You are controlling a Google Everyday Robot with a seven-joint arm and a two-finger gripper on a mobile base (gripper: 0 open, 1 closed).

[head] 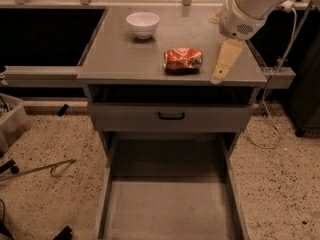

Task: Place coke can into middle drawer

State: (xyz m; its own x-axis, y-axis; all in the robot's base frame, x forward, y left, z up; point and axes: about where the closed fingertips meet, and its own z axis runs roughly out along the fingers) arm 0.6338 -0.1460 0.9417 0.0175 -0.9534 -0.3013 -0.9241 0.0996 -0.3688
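Observation:
The coke can, dented and red-orange, lies on its side on the grey cabinet top, near the front edge. My gripper hangs from the white arm just right of the can, low over the top, a small gap apart from it. The middle drawer is pulled out below, a wide shallow grey tray with nothing in it.
A white bowl stands at the back left of the top. A closed grey drawer front with a black handle sits under the top. A cable trails on the speckled floor at right; a metal rod lies at left.

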